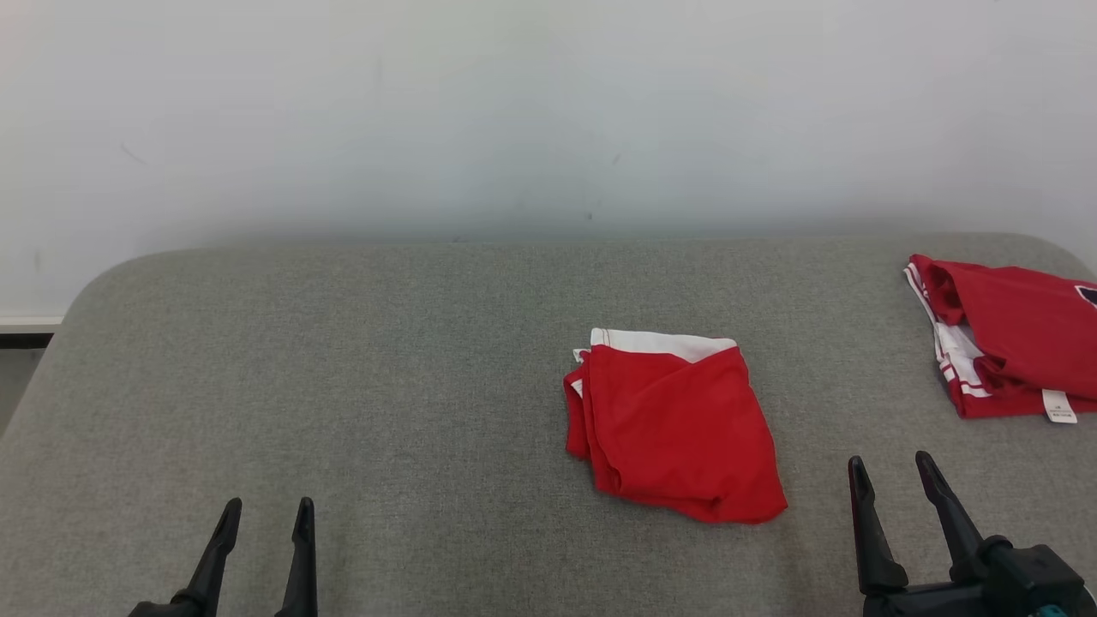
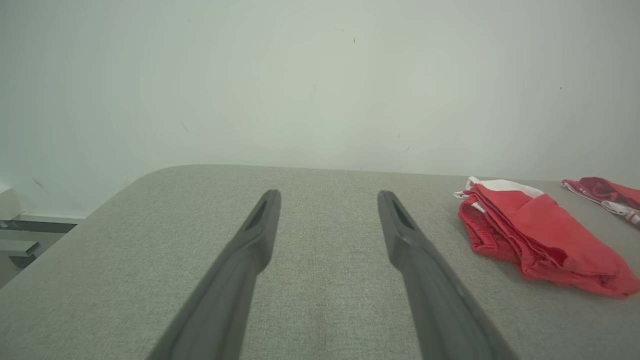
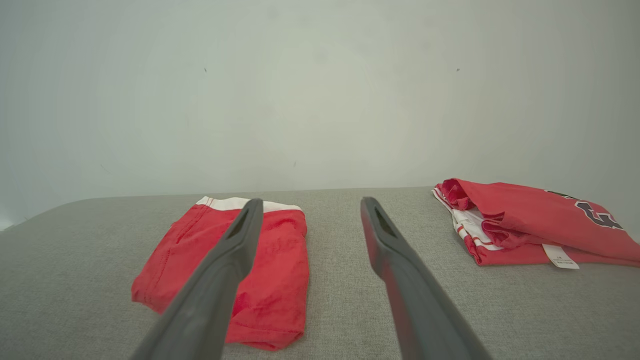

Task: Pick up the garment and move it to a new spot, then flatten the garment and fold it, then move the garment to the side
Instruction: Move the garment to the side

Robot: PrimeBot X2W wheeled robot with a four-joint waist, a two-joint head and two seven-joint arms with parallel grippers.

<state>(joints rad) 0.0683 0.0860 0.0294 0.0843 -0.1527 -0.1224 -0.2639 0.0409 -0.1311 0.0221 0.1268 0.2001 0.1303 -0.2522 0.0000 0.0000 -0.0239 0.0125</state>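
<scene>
Both claws are empty, fingers spread wide, low over the near part of the desk (image 1: 343,360). There is nothing between the fingers of the left claw (image 1: 267,507) or the right claw (image 1: 890,461) but grey cloth surface.

Shorts (image 1: 677,428): red, with a white waistband (image 1: 660,343) along the far edge, lying on the desk as a flat folded bundle.
- From the right claw: ahead and to its left, near.
- From the left claw: ahead and well off to its right.
- Touching neither claw.

Jersey (image 1: 1020,343): red with white trim and a label (image 1: 1059,406), ahead of the right claw and to its right, well apart from the shorts. I take the shorts as the garment in hand because they lie central, but this is not certain.

Handling (judgement):
- Thin sports knit, so light, fully limp and not fragile.
- It will drape from any pinch point and fall open.
- The layers are stacked, so an edge pinch may catch only the top layer.
- The smooth fabric may slip between narrow fingers.
- The textured desk may drag on the underside.

Where to hold (judgement):
- The waistband looks thickest and least stretchy, so it should give the firmest hold.
- To lift and spread, take one waistband corner per claw.
- To shift the bundle folded, pinch through all layers at the stacked edge on the left-claw side, pressing the fingertips into the desk to get under it.
</scene>
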